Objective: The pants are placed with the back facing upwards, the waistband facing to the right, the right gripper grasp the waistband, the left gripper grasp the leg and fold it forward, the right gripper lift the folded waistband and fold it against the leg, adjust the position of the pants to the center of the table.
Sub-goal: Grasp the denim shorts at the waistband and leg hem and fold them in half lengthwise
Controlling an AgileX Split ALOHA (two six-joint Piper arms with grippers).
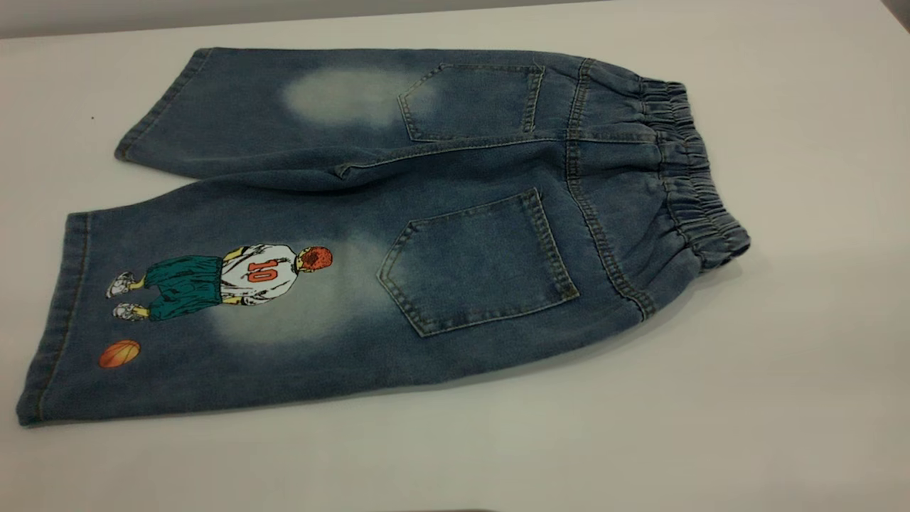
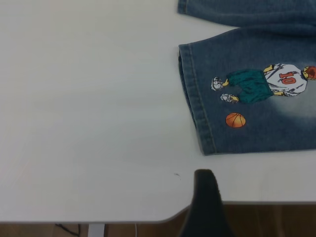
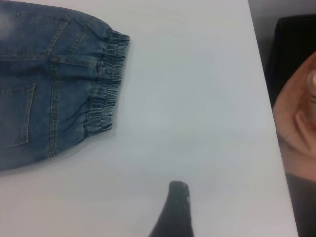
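Observation:
The pants (image 1: 455, 213) lie flat on the table (image 1: 782, 370), back pockets up. Their gathered waistband (image 1: 693, 178) points right. The leg (image 1: 213, 313) with the number 10 player and orange ball is the nearer one, its hem at the left. Neither gripper shows in the exterior view. In the left wrist view, one black finger (image 2: 205, 202) of my left gripper (image 2: 245, 197) hovers by the table's edge, apart from the leg's hem (image 2: 197, 108). In the right wrist view, my right gripper (image 3: 222, 197) hangs over bare table, apart from the waistband (image 3: 106, 84). Both hold nothing.
A person's hand (image 3: 296, 113) is just past the table's edge on the right arm's side, beside a dark object (image 3: 291, 39). The table's edge (image 2: 148, 219) runs close under the left gripper. The plain leg (image 1: 270, 107) lies behind the printed one.

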